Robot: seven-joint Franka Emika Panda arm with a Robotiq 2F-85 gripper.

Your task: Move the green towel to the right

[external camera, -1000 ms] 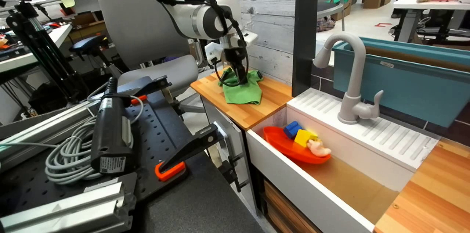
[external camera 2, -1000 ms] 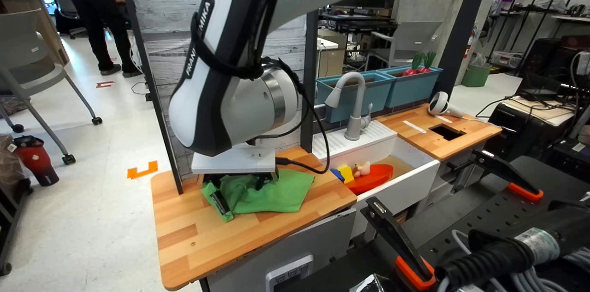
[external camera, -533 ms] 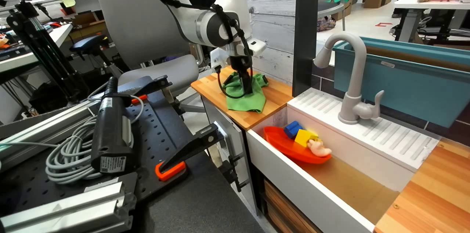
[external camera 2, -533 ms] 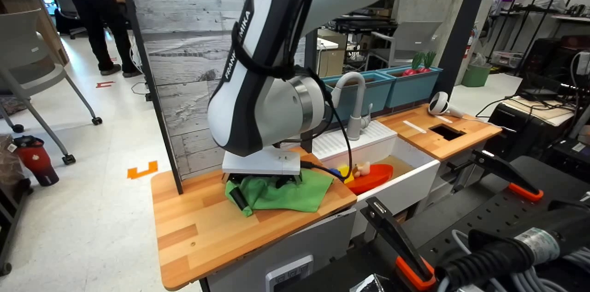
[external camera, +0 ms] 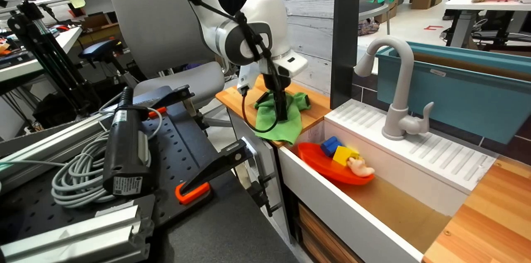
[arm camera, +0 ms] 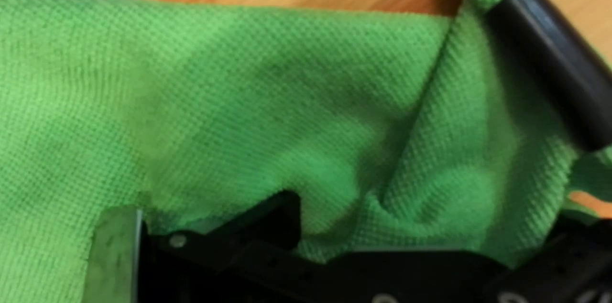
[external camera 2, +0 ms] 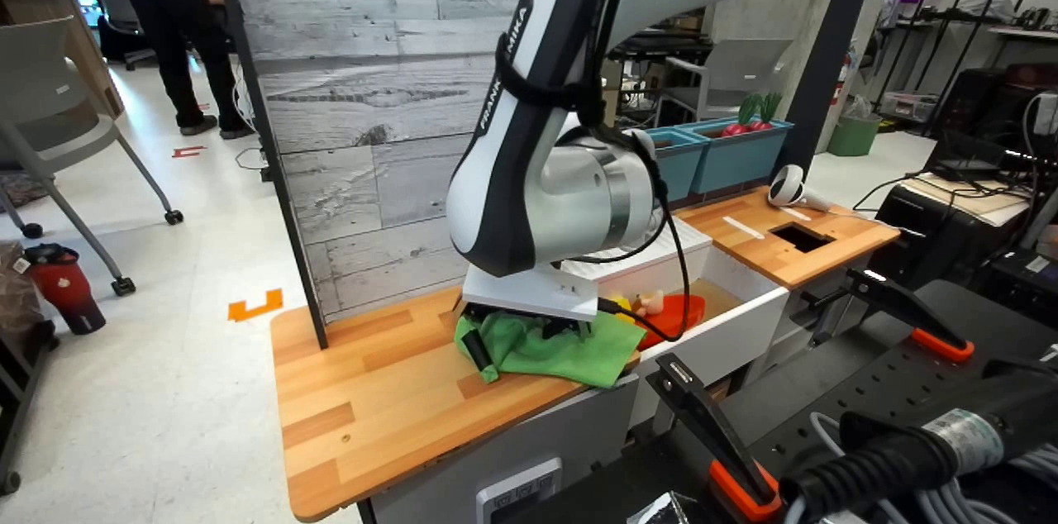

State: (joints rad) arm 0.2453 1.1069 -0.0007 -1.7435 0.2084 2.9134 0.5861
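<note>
Both exterior views: green towel [external camera: 292,122] is spread on tabletop [external camera 2: 372,392] beside sink [external camera: 344,209], fingers [external camera: 282,109] set against it. Rightward shift judged mostly done; withdrawal outstanding. Wrist view: whether fingers are clenched or released cannot be told.

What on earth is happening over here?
A white-and-black robot arm has its black gripper down at a rumpled green cloth towel, seemingly to shift it right. The towel lies on the light wooden countertop, one end reaching the edge beside the white sink. Whether it grips the cloth, I can't tell.
</note>
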